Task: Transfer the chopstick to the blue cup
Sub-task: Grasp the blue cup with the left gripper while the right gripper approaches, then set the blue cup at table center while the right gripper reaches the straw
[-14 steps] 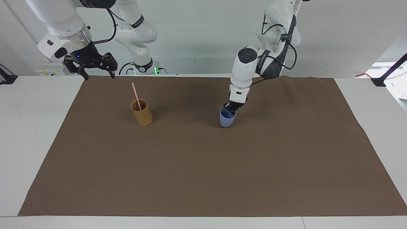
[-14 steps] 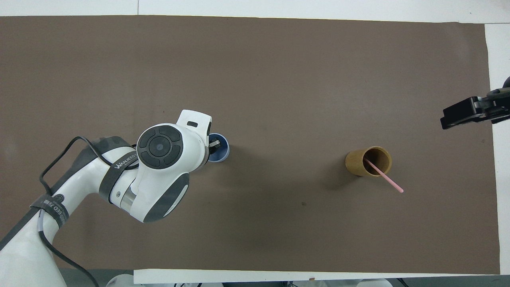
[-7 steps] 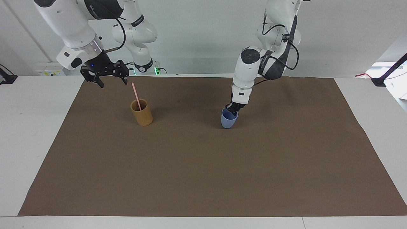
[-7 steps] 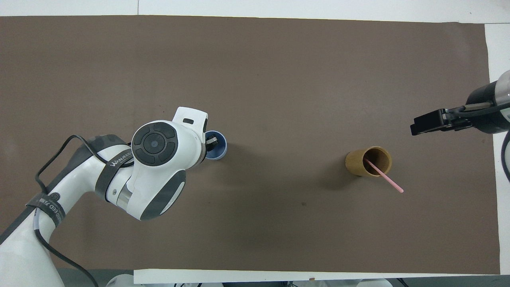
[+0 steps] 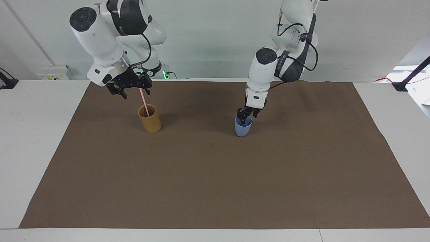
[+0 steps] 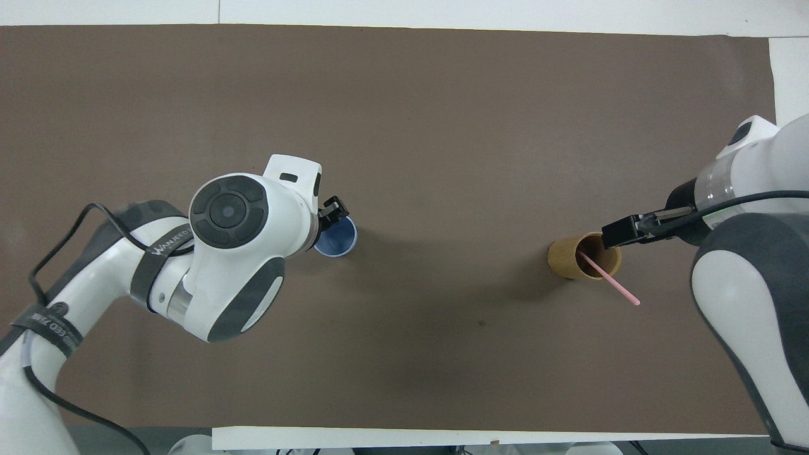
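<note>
The pale pink chopstick (image 5: 145, 106) stands leaning in the tan-brown holder (image 5: 150, 122) toward the right arm's end of the table; it also shows in the overhead view (image 6: 613, 284), as does the holder (image 6: 565, 259). My right gripper (image 5: 134, 92) is open, with its fingers near the stick's upper end; it is over the holder's rim in the overhead view (image 6: 622, 232). The light-blue cup (image 5: 243, 128) stands upright near the mat's middle, also visible from overhead (image 6: 337, 240). My left gripper (image 5: 245, 116) hangs just over the cup's rim, open and holding nothing, and shows in the overhead view too (image 6: 333, 212).
A brown mat (image 5: 215, 174) covers most of the white table. The cup and the holder stand about level with each other, a good gap apart. Both arms' bases are at the robots' edge of the table.
My right gripper has swung in from the table's end toward the chopstick's top. My left gripper has let go of the blue cup's rim and risen a little; the cup now stands upright.
</note>
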Tool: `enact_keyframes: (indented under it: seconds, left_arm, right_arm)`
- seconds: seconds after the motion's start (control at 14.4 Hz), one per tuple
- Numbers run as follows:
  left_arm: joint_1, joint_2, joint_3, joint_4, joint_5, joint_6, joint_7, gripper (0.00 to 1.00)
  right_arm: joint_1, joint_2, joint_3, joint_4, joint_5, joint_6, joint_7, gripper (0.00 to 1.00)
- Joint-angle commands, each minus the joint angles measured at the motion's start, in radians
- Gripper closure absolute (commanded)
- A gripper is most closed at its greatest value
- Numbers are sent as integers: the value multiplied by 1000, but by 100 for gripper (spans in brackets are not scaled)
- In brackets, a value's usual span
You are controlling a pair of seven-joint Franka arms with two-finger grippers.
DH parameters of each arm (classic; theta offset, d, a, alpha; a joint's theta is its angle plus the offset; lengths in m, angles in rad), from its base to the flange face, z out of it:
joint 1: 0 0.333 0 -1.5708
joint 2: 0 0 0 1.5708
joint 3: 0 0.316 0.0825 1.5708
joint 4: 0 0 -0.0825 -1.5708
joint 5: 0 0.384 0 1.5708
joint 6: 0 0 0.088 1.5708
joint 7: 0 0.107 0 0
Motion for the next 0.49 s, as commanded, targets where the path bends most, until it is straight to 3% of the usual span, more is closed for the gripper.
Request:
enact_keyframes:
  seconds: [0.0, 0.28, 0.42]
  left_arm:
    - [141, -65, 0, 132, -10, -236, 109, 0]
    - [408, -64, 4, 328, -2, -506, 625, 0]
    - [537, -61, 4, 365, -2, -535, 929, 0]
  right_arm:
    - [-14, -39, -4, -103, 17, 33, -65, 11]
    - [-14, -45, -5, -172, 3, 54, -73, 34]
    - [-14, -42, -5, -195, 1, 54, -74, 42]
